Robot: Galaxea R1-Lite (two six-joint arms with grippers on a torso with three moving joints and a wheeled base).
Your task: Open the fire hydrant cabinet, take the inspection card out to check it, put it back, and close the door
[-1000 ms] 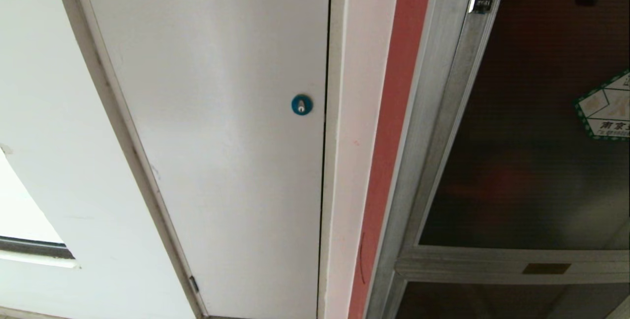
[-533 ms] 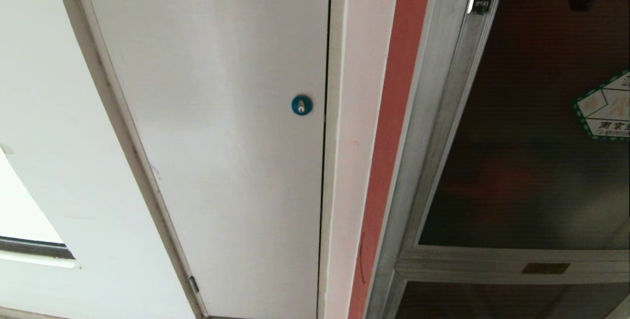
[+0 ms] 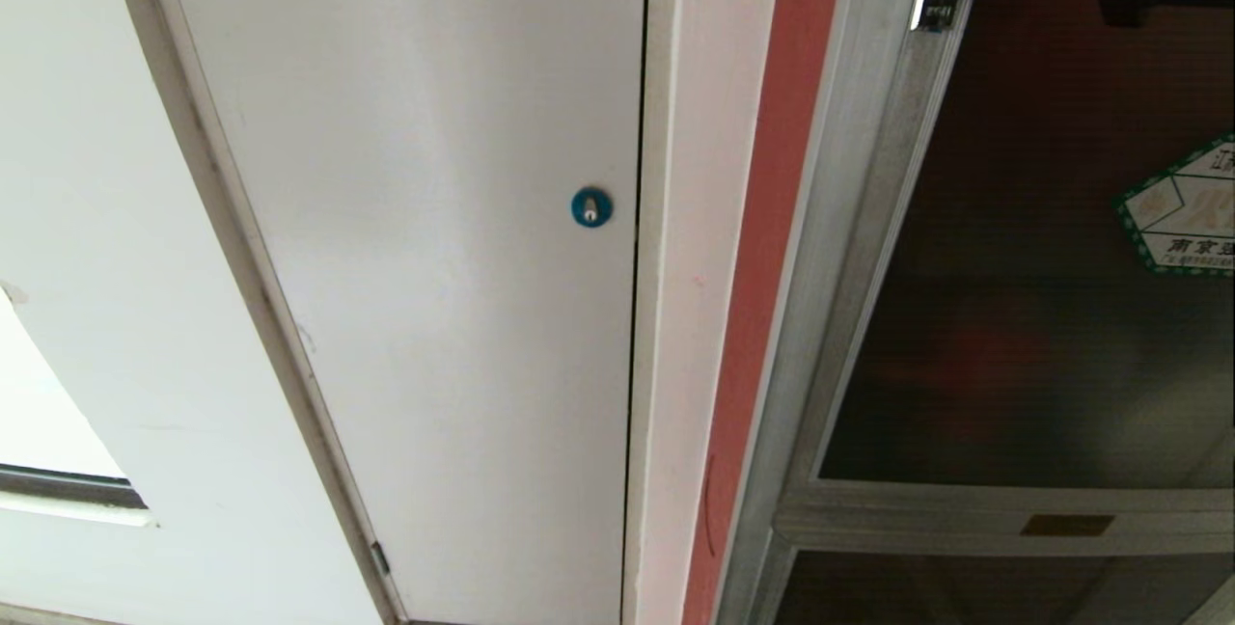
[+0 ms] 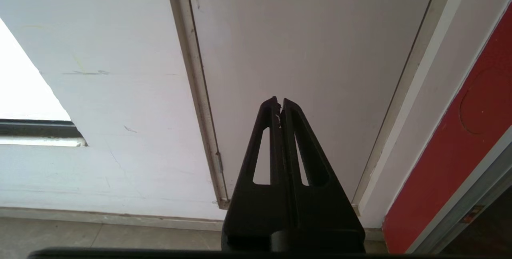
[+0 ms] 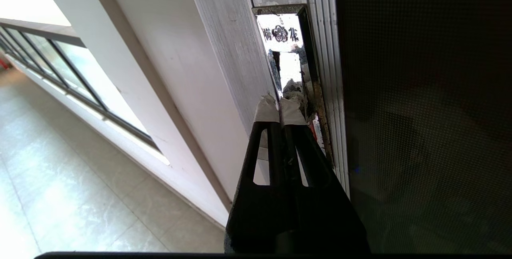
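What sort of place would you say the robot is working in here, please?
Probably a building corridor: a wall-set fire hydrant cabinet with a glass door, a white service panel, tiled floor and long windows.

Latch plate (image 5: 282, 33): "梅花" flanking a flower emblem. Door sticker (image 3: 1182, 220): partly legible, "南京" in the bottom row.

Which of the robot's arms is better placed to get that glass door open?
The right. Its right gripper, shut, is at the latch on the door frame. The left gripper, also shut, faces the plain white panel, away from the door.
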